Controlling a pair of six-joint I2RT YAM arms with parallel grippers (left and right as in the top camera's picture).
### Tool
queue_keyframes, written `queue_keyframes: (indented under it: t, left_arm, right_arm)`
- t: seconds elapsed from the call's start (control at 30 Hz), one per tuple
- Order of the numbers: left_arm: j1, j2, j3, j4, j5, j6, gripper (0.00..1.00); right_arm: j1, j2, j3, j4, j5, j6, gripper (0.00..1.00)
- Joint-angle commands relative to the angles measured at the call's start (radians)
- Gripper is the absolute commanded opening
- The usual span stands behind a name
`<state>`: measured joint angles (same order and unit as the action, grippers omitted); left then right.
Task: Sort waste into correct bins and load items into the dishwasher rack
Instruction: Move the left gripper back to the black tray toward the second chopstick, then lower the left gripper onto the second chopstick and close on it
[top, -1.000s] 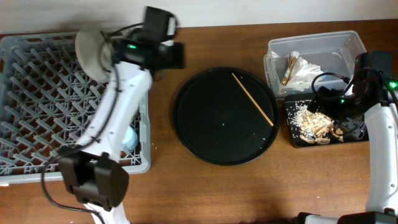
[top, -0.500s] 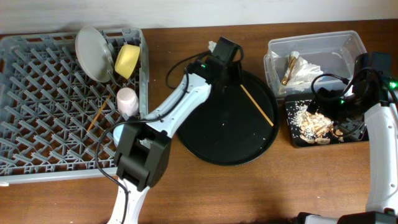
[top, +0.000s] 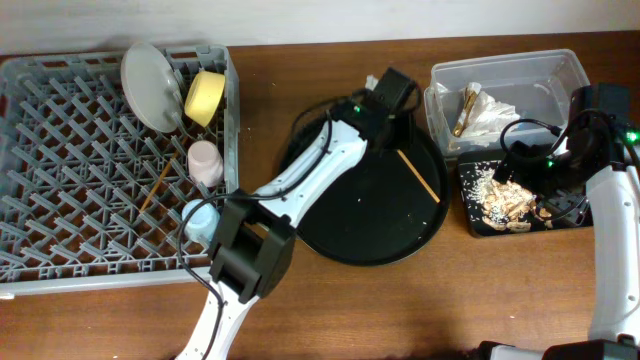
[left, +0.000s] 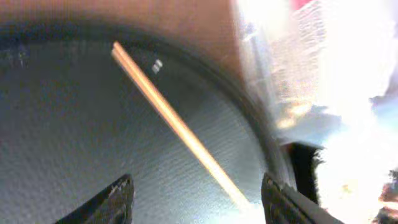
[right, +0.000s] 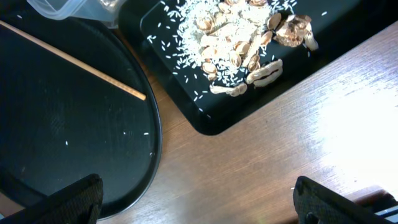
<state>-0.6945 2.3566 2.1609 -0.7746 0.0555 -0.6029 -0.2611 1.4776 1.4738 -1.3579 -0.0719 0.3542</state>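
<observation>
Left gripper (top: 392, 92): upper centre, jaws parted, empty, over chopstick (top: 412, 163) lying on round tray (top: 340, 220).
Right gripper (right: 199, 202): right side, spread wide, empty, above scraps (top: 505, 195).
Rack (top: 60, 150), left: plate (top: 150, 85), bowl (top: 205, 97), pink cup (top: 205, 160), blue cup (top: 203, 218), second chopstick (top: 160, 183).

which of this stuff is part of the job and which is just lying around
Job: dishwasher rack, plate, yellow bowl, pink cup, light-blue cup, racked chopstick, loose chopstick, clear tub, napkin, gold wrapper, flat black tray, food scraps.
Lying about: large round black tray.
</observation>
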Motion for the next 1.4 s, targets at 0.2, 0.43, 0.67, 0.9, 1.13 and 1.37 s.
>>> queue_keyframes:
  t: [0.2,0.43,0.67,0.9,1.13,1.37]
  left_arm:
    - [-0.026,0.087,0.079,-0.082,0.012,0.085,0.65]
    - [-0.050,0.211,0.079,-0.045,0.004,0.085,0.64]
    - [-0.058,0.217,0.079,-0.030,-0.046,0.085,0.65]
    - [-0.080,0.217,0.089,0.013,-0.121,0.310,0.61]
    - [-0.089,0.217,0.157,0.057,-0.157,0.479,0.61]
    - [-0.101,0.244,0.155,0.057,-0.150,0.555,0.56]
  right_arm:
    - [0.000,0.005,0.005,-0.003,-0.006,-0.010,0.98]
    - [0.000,0.005,0.005,-0.011,-0.006,-0.010,0.98]
    - [0.000,0.005,0.005,-0.008,-0.006,-0.010,0.98]
    - [0.000,0.005,0.005,-0.008,-0.006,-0.010,0.98]
    - [0.000,0.005,0.005,-0.006,-0.006,-0.010,0.99]
    - [0.000,0.005,0.005,-0.008,-0.006,-0.010,0.98]
